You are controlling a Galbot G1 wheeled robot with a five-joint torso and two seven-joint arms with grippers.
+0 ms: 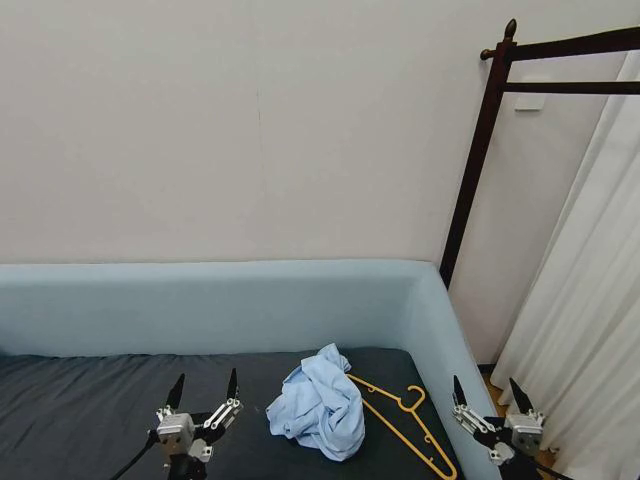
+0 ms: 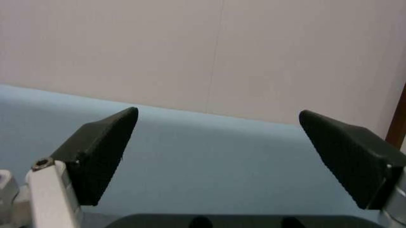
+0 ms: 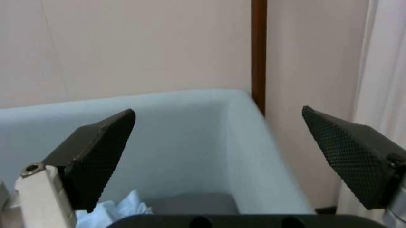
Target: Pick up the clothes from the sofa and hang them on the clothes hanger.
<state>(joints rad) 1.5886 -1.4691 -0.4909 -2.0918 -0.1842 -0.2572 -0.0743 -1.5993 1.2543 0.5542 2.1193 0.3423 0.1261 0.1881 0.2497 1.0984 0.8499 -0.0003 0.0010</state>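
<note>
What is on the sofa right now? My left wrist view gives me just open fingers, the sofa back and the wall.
Observer: Light blue clothes lie in a heap on the sofa, to the right of the left gripper and apart from it.
Operator: Anything beside them?
Observer: A yellow hanger lies flat on the cushion, against the right side of the heap.
Operator: And the other arm?
Observer: The right gripper is open and holds nothing, raised by the right end of the sofa.
</note>
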